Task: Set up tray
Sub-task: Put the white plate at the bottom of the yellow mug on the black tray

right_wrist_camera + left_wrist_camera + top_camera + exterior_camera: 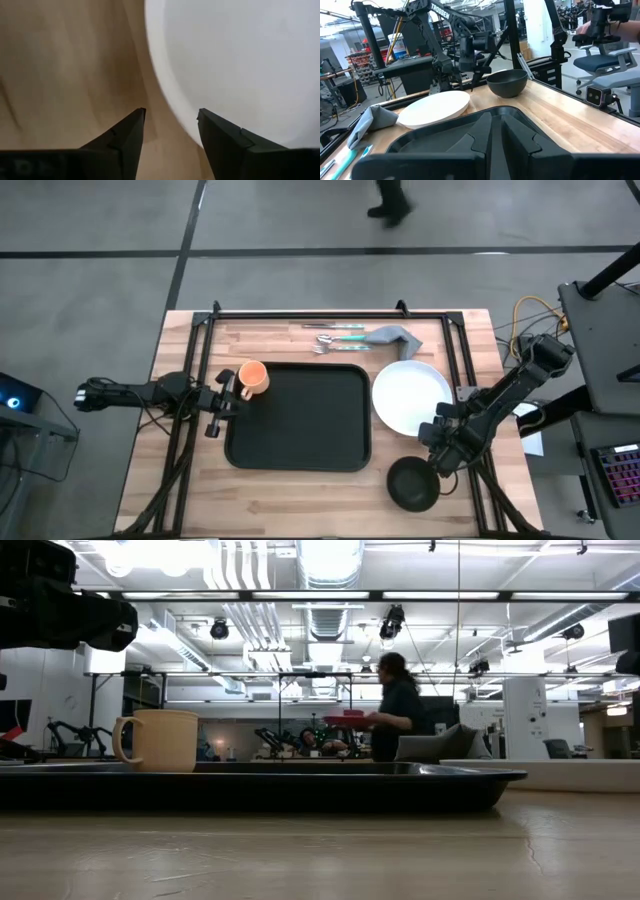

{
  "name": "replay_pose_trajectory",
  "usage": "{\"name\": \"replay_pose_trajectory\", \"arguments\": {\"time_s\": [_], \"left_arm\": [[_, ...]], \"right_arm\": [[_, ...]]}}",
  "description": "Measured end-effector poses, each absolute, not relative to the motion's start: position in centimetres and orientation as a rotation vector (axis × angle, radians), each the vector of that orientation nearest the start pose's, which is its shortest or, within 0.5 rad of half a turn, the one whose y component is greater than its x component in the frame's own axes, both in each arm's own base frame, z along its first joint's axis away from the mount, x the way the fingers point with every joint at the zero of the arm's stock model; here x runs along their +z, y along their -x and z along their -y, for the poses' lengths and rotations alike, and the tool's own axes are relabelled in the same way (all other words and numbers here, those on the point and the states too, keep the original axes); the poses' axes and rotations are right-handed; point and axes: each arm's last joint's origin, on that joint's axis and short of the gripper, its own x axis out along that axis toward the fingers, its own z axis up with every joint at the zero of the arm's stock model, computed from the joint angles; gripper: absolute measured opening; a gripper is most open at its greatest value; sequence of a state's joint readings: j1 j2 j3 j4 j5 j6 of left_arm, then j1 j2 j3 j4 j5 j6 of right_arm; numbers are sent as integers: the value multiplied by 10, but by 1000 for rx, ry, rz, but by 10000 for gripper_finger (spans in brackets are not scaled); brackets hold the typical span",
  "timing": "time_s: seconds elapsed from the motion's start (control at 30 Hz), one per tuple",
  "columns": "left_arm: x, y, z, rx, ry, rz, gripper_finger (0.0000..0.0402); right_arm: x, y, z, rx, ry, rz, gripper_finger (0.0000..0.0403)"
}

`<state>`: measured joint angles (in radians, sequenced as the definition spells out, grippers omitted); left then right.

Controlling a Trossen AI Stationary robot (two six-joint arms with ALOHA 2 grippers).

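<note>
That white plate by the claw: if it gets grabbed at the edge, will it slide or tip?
The white plate looks smooth and glossy, so it would probably slide on the wooden table when nudged. Its rim seems thin and low, likely awkward for the open right gripper poised at its edge. It looks rigid, possibly breakable.

Grey floor [300, 215], ceiling ducts [330, 565]

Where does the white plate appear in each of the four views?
High view: white plate right of the tray, above the dark bowl.
Low view: plate at far right, only a low pale band behind the tray.
Left wrist view: centre-left, beyond the tray.
Right wrist view: fills the upper right, past the right gripper.
Shared landmark in the first three: the tray.
</note>
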<state>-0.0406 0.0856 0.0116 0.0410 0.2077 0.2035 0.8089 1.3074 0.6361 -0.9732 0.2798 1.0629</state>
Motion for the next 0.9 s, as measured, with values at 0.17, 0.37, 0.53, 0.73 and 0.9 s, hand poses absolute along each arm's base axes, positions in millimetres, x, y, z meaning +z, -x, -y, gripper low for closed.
{"name": "replay_pose_trajectory", "arguments": {"time_s": [0.17,0.37,0.53,0.73,0.9], "left_arm": [[165,-101,10,-251,-200,-8,22],[165,-101,10,-251,-200,-8,22],[165,-101,10,-251,-200,-8,22],[165,-101,10,-251,-200,-8,22],[164,-101,10,-251,-200,-8,22]], "right_arm": [[145,-120,-115,-367,2,-1383,171],[134,-115,-109,-371,7,-1387,158],[132,-115,-109,-364,-1,-1382,119],[135,-117,-111,-346,12,-1376,55],[139,-120,-114,-292,63,-1372,15]]}}
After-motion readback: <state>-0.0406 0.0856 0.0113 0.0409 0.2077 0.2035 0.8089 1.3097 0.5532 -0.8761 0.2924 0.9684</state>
